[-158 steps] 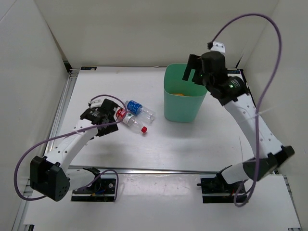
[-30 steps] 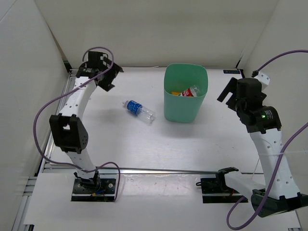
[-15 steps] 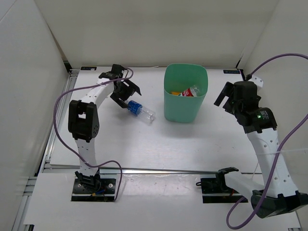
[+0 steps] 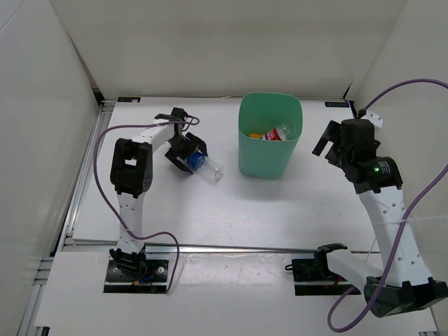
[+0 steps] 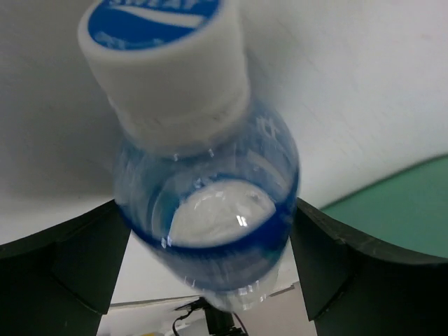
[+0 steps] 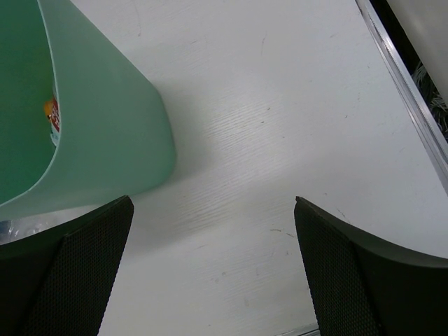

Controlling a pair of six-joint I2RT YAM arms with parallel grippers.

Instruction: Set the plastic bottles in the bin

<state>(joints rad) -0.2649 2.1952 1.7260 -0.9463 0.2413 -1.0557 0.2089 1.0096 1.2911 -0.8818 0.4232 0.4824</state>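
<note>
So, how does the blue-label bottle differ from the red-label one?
The blue-label bottle lies on the table, between the jaws of the open left claw; the red-label bottle lies inside the bin. One label is blue, the other red. Both are small and clear.

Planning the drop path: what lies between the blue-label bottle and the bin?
Nothing; the top view shows only bare table between the bottle and the bin.

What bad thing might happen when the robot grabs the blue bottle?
The blue-label bottle lies on its side inside the open left gripper; it may roll or squirt out as the fingers shut. The mint-green bin stands close and tall, so a low carry might knock its rim.
</note>
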